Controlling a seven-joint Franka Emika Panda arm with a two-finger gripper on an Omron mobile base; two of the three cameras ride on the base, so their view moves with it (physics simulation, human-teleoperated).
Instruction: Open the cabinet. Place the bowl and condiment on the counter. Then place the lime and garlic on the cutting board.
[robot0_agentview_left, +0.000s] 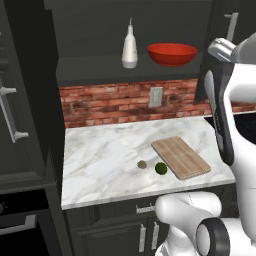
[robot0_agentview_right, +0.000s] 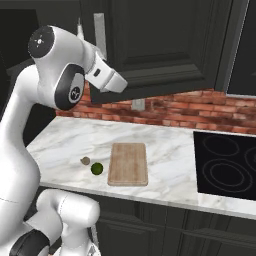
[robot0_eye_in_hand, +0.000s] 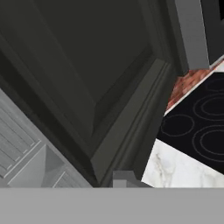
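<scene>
- Marble worktop (robot0_agentview_left: 110, 155) carries cutting board (robot0_agentview_left: 180, 157), with lime (robot0_agentview_left: 161, 168) and garlic (robot0_agentview_left: 142, 164) beside it.
- Open cabinet (robot0_agentview_left: 95, 70) holds condiment (robot0_agentview_left: 130, 47) and bowl (robot0_agentview_left: 171, 53).
- Pincer: cannot tell whether apart or together.

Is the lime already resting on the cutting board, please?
No, the lime lies on the counter beside the cutting board.

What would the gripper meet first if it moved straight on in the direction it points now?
Most likely the dark raised-panel door of the cabinet: the hand view looks straight along the gripper onto it, very near. The stovetop and counter lie off to the side. Exact depth is unclear.
</scene>
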